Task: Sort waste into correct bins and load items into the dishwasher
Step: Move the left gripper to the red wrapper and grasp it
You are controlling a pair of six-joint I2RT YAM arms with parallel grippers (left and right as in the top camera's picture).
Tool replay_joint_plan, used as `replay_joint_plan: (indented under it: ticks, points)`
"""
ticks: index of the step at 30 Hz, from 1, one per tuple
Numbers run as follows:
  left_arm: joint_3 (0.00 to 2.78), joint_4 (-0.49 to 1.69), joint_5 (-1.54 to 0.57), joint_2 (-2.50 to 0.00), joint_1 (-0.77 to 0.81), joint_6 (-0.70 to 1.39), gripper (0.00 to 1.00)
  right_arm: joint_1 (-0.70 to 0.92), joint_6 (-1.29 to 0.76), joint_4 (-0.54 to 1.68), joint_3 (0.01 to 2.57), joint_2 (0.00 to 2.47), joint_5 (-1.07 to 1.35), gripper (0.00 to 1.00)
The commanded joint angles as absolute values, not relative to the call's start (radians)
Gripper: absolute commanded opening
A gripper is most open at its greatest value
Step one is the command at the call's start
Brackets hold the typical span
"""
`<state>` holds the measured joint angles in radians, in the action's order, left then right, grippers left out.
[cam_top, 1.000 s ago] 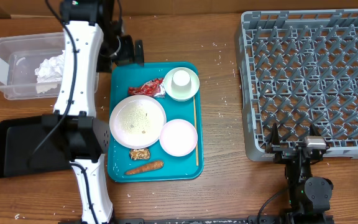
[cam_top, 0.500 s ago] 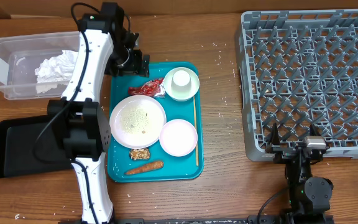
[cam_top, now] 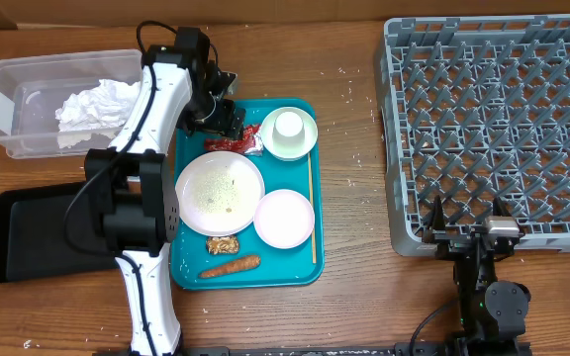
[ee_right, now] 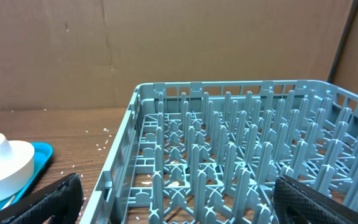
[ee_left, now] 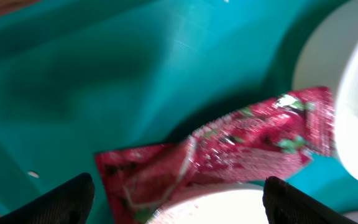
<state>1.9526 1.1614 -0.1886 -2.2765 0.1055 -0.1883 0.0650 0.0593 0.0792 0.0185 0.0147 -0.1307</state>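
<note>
On teal tray (cam_top: 191, 267): red wrapper (ee_left: 229, 155). Close over it: left gripper (ee_left: 179, 202), fingers wide, shown by wrist and overhead views; touching or not, hard to tell. Beside rack (ee_right: 241, 143): right gripper (ee_right: 179, 199), wide too.

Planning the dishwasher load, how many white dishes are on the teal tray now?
4: the large plate centre-left, the smaller plate at its lower right, the bowl in the top right of the teal tray, and the cup inside that bowl. None seem hidden.

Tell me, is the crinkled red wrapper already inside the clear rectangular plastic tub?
No, the red wrapper lies on the teal tray below the open left gripper; the tub holds the crumpled white napkin.
</note>
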Motion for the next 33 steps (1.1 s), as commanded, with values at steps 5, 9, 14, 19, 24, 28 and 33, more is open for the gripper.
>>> replay_joint_plan:
  ticks: [5,9,14,19,24,28,33]
  points:
    - [1.9,1.098,-0.158,-2.286,0.117,-0.218,0.81,0.06,0.056,0.073,0.008,0.003,-0.13,1.0]
    - [1.854,1.098,-0.157,-2.286,0.121,-0.234,0.81,0.06,0.056,0.073,0.008,0.003,-0.13,1.0]
    - [1.835,1.073,-0.146,-2.286,0.122,-0.251,0.77,0.06,0.056,0.073,0.008,0.003,-0.13,1.0]
    - [1.835,1.042,-0.145,-2.286,0.122,-0.247,0.74,0.06,0.056,0.073,0.008,0.003,-0.13,1.0]
    - [1.835,1.032,-0.145,-2.285,0.122,-0.244,0.44,0.06,0.056,0.073,0.008,0.003,-0.129,1.0]
    - [1.852,1.039,-0.109,-2.285,0.123,-0.188,0.31,0.06,0.056,0.073,0.008,0.003,-0.13,1.0]
    - [1.938,1.069,-0.023,-2.277,0.123,-0.123,0.07,0.06,0.056,0.073,0.008,0.003,-0.13,1.0]
